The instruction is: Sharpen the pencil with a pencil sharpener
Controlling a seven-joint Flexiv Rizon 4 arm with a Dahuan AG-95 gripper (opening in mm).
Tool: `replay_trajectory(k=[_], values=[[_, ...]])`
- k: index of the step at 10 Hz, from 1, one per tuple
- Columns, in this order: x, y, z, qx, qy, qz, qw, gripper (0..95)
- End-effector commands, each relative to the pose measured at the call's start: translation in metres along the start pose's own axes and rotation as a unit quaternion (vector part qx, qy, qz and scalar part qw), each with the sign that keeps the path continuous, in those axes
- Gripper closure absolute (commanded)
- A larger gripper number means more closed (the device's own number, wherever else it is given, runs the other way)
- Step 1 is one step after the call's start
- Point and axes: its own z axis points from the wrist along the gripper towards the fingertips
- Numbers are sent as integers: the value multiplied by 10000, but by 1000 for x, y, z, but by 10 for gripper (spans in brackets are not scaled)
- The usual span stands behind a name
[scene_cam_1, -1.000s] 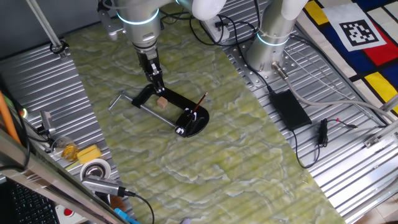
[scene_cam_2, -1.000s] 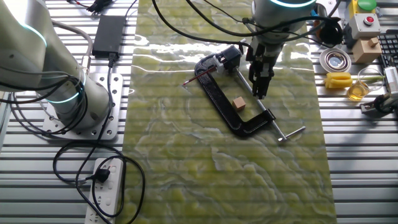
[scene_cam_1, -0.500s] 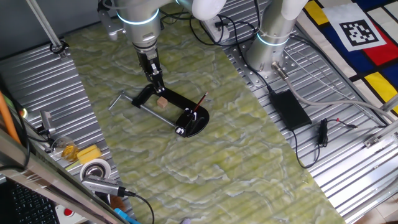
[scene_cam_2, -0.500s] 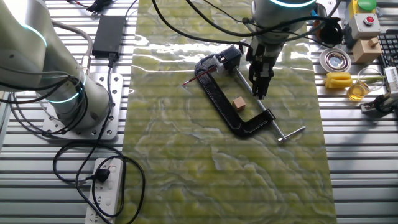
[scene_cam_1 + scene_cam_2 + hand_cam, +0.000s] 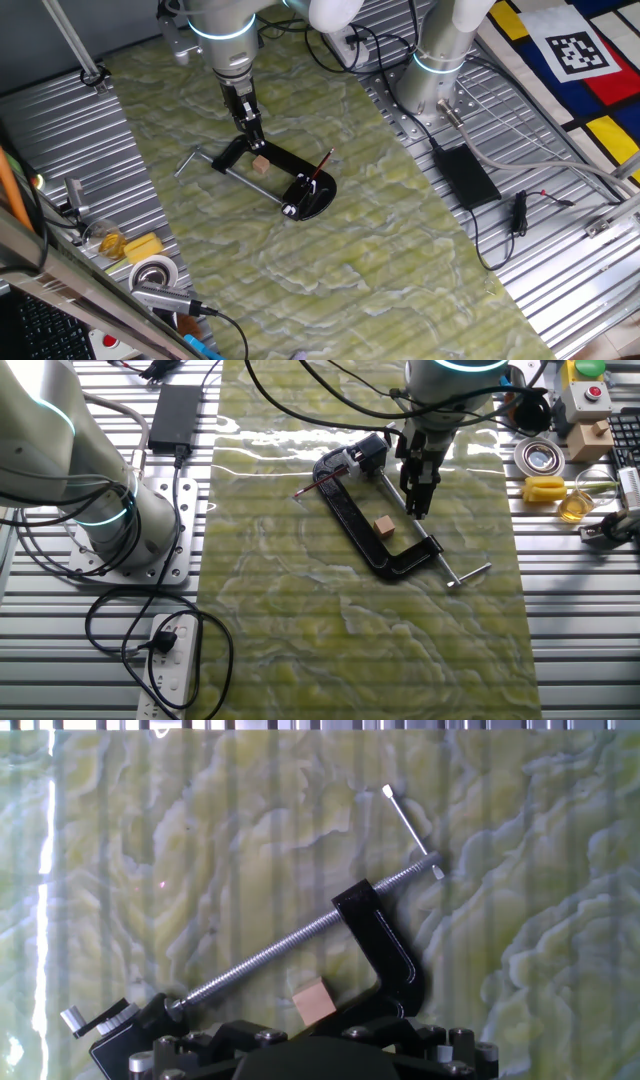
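The pencil (image 5: 322, 166) is a short dark red stick at the black boxy sharpener (image 5: 316, 197), which sits at one end of a black C-clamp (image 5: 262, 158). The pencil also shows in the other fixed view (image 5: 320, 485), next to the sharpener (image 5: 367, 453). My gripper (image 5: 257, 143) hangs well above the clamp and a small tan block (image 5: 261, 166). Its fingers are wide open and hold nothing. The hand view shows the clamp (image 5: 385, 945), its screw rod (image 5: 270, 960) and the block (image 5: 313, 1001). The pencil is out of that view.
The clamp's silver handle bar (image 5: 186, 162) sticks out towards the left. A tape roll (image 5: 153, 271), a yellow object (image 5: 142, 247) and tools lie on the grooved metal at the near left. A second arm's base (image 5: 432, 80) and a black power brick (image 5: 465, 175) stand on the right.
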Motion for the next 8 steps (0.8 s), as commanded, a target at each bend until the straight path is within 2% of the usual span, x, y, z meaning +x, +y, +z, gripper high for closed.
replay_trajectory(k=[1, 2, 8], values=[[0, 0, 0, 0, 1, 0, 10000, 0], [0, 0, 0, -212, 124, -757, 9968, 950], [0, 0, 0, -198, 136, -764, 9968, 950]])
